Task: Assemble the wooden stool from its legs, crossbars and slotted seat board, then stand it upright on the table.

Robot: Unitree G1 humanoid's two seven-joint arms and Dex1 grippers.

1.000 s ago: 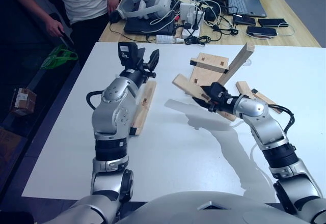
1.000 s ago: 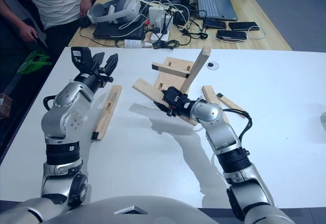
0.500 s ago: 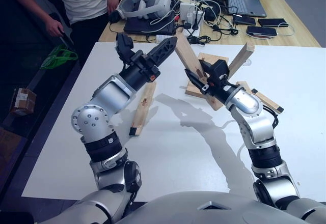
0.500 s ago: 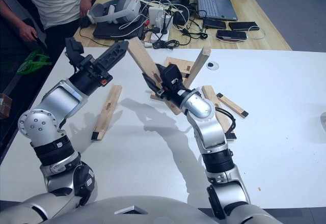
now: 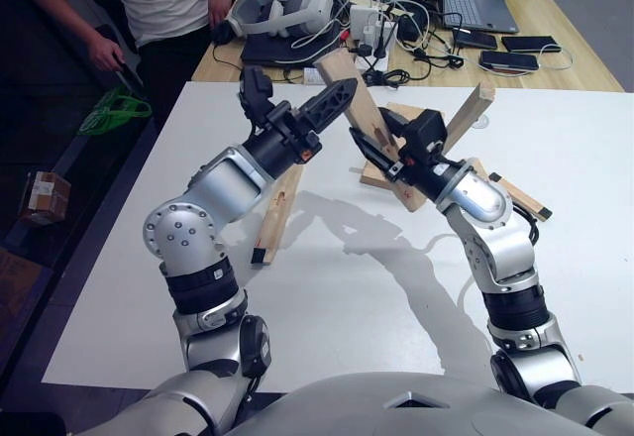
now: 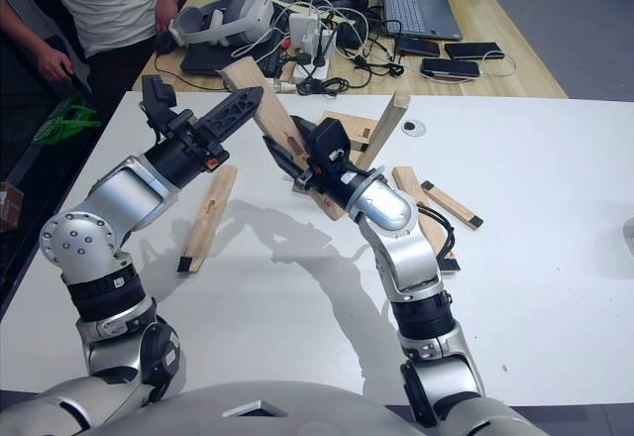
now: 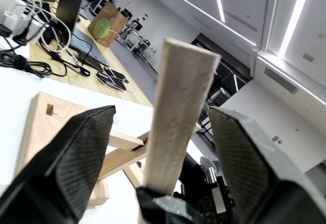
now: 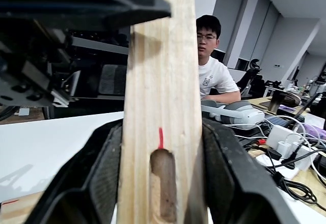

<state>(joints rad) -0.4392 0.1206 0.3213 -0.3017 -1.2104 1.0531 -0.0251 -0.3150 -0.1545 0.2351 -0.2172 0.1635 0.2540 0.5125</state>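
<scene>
My right gripper is shut on a wooden leg and holds it off the table, tilted up toward the left. A slot with a red mark shows on this leg between the fingers. My left gripper is open at the leg's upper end, a finger on each side with gaps. Behind lies the slotted seat board with another leg leaning up from it. A third leg lies flat on the left. A fourth leg and a crossbar lie on the right.
The white table has free room in front. A wooden desk behind it carries laptops, a headset, phones and cables. A small round disc lies beside the seat board.
My right gripper has lifted the leg from near the table and tilted it upward. My left arm has swung right from above the flat leg to the raised leg's upper end.
</scene>
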